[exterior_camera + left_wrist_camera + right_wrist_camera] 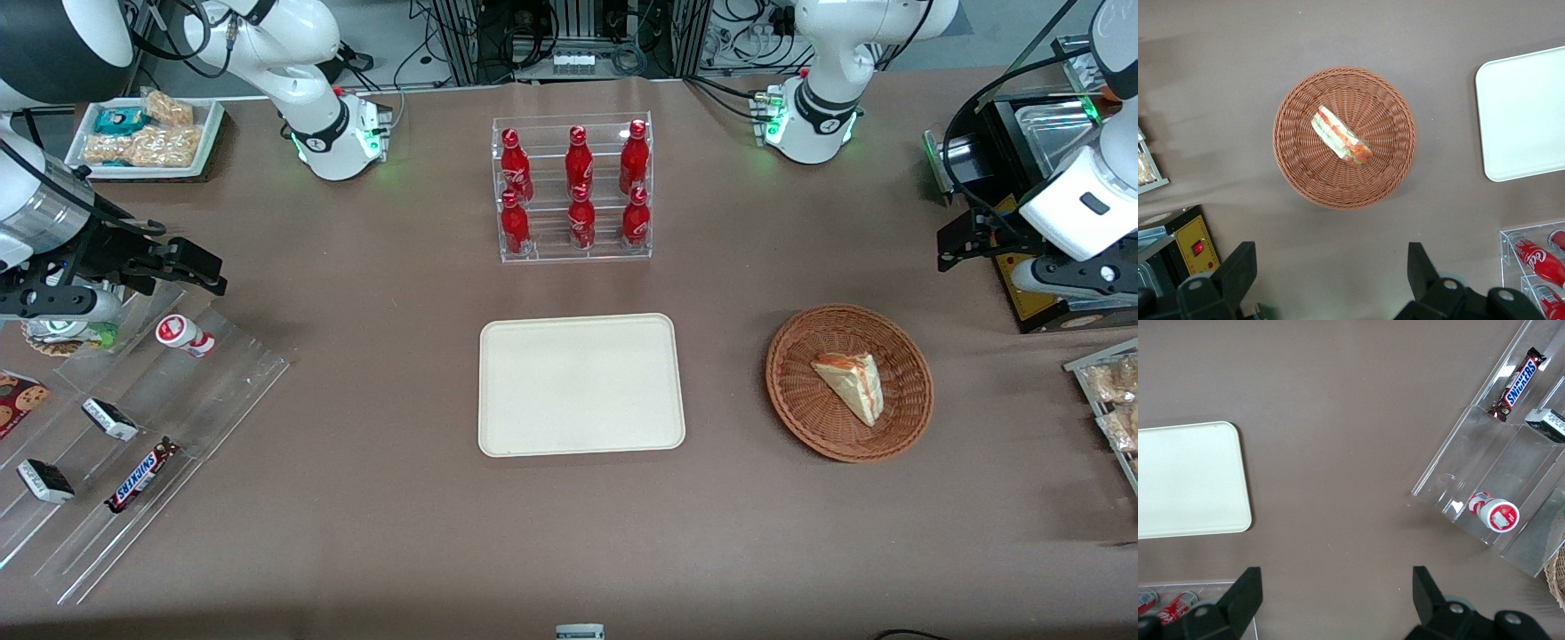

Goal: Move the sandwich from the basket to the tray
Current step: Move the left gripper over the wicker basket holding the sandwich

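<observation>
While pincer [1331,280] hangs open, sandwich [1341,135] below, in basket [1295,160]

sandwich [852,384] in basket [800,409], tray [498,436] bare

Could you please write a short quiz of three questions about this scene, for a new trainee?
1. True or false: the sandwich already lies on the tray.
2. Multiple choice: the left arm's tool is
A. shut on the sandwich
B. open, above the table and apart from the basket
C. resting on the tray
3. Fill in: the clear rack, farther from the front camera than the tray, holds ___ red bottles.

Key
1. False: it lies in the basket, and the tray holds nothing.
2. B
3. six
</observation>
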You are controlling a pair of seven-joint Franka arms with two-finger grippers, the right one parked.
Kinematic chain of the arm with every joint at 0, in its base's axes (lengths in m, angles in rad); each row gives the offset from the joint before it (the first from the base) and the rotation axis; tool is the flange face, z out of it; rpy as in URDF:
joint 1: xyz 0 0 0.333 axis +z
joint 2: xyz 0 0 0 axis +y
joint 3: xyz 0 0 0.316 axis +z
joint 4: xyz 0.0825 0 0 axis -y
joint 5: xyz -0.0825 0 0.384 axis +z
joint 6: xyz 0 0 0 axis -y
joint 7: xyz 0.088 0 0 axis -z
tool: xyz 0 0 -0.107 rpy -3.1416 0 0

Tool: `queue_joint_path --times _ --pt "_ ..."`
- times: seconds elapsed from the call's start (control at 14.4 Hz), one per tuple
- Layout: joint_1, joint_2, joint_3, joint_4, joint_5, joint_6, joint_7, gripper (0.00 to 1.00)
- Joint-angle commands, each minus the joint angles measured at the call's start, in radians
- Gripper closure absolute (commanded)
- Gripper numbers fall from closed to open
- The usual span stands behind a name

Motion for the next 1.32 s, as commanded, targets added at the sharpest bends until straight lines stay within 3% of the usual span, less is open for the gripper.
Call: queue_joint_path --times 0.0,0.42,0.62,0.9,1.25 --pt "0.008 0.006 -0.005 0.015 0.007 -0.022 0.010 0.00" --pt "0.011 0.011 -0.002 0.012 0.007 -0.094 0.005 0.00" --pt "0.025 0.031 0.009 -0.098 0.007 -0.056 0.004 0.00" --pt "0.045 0.001 0.010 -0.401 0.007 0.255 0.001 0.00" --pt "0.045 0.015 0.012 -0.607 0.009 0.614 -0.129 0.00"
